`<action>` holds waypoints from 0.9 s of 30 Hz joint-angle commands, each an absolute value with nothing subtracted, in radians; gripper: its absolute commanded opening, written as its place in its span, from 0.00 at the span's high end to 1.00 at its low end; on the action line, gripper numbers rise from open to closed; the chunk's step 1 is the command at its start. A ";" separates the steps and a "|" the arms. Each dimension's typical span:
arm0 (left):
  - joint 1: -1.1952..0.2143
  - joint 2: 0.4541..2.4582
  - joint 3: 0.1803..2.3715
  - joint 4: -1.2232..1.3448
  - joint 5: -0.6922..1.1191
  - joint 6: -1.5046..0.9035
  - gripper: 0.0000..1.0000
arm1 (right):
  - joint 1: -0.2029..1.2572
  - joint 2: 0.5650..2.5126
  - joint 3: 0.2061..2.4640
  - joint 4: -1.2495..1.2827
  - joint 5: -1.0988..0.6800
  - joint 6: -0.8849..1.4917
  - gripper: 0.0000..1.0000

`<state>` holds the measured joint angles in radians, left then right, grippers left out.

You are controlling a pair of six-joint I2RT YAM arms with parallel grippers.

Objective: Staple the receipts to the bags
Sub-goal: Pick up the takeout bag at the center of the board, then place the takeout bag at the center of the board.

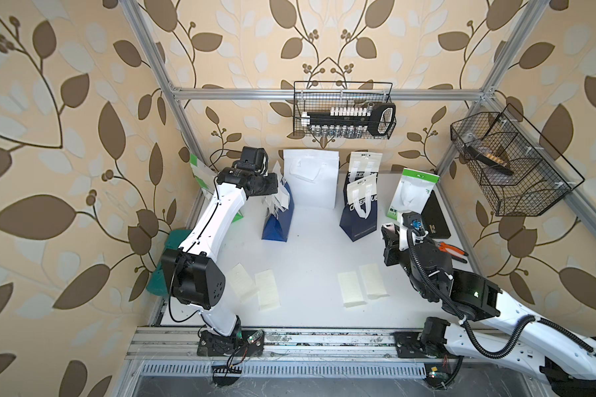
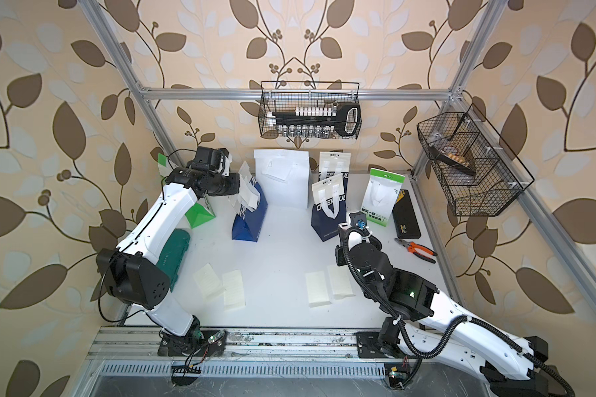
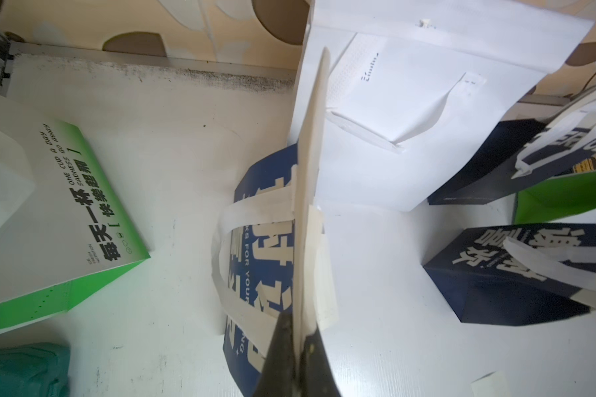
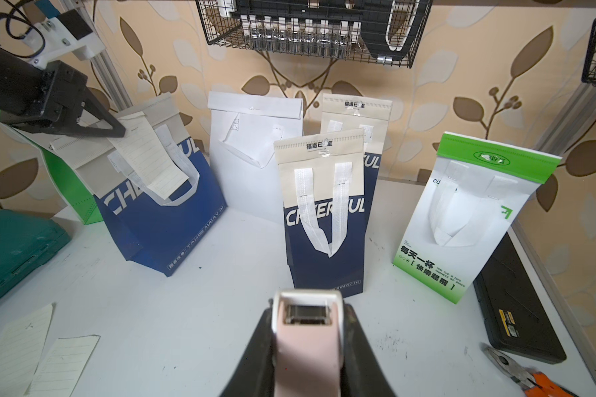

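Note:
My left gripper [image 3: 301, 330] is shut on a cream receipt [image 4: 148, 154], pinching it against the top flap of the blue "CHEERFUL" bag [image 1: 277, 220] at the back left. My right gripper [image 4: 307, 319] is shut on a pink-and-white stapler [image 4: 307, 343], high over the table in front of a navy bag [image 4: 324, 213] and apart from the blue bag [image 4: 166, 223]. A plain white bag [image 1: 310, 178], a second navy bag [image 1: 362, 165] and two white-and-green bags [image 1: 413, 192] [image 3: 66, 213] stand along the back. Several loose receipts [image 1: 267, 288] [image 1: 350, 287] lie flat near the front.
A teal tool case [image 1: 171, 261] lies at the left edge under my left arm. A black case [image 1: 436, 216] and orange pliers [image 1: 451, 249] lie at the right. Wire baskets [image 1: 344, 110] [image 1: 510, 165] hang on the back and right frame.

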<state>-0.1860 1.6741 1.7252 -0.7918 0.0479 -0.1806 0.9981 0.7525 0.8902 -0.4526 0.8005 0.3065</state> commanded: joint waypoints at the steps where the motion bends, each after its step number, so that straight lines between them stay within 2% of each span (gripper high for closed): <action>1: -0.154 1.686 1.800 -0.788 -0.021 -0.153 1.00 | 0.992 0.740 0.873 -0.450 0.824 0.311 1.00; 11: -0.021 1.888 2.071 -0.891 -0.003 -0.119 1.00 | 0.984 0.736 0.873 -0.457 0.829 0.299 1.00; 17: 0.019 1.901 2.068 -0.881 -0.005 -0.116 1.00 | 0.972 0.750 0.871 -0.454 0.813 0.300 1.00; 18: 0.019 1.901 2.068 -0.883 0.009 -0.122 0.85 | 0.969 0.753 0.871 -0.454 0.811 0.300 1.00; 19: 0.019 1.900 2.065 -0.881 0.022 -0.126 0.62 | 0.967 0.752 0.868 -0.452 0.807 0.301 1.00; 20: 0.019 1.895 2.058 -0.875 0.041 -0.134 0.47 | 0.965 0.752 0.866 -0.449 0.803 0.302 1.00; 24: 0.019 1.876 2.056 -0.869 0.068 -0.150 0.26 | 0.962 0.749 0.863 -0.449 0.796 0.307 1.00; 27: 0.020 1.850 2.066 -0.864 0.088 -0.162 0.17 | 0.959 0.744 0.861 -0.450 0.794 0.311 1.00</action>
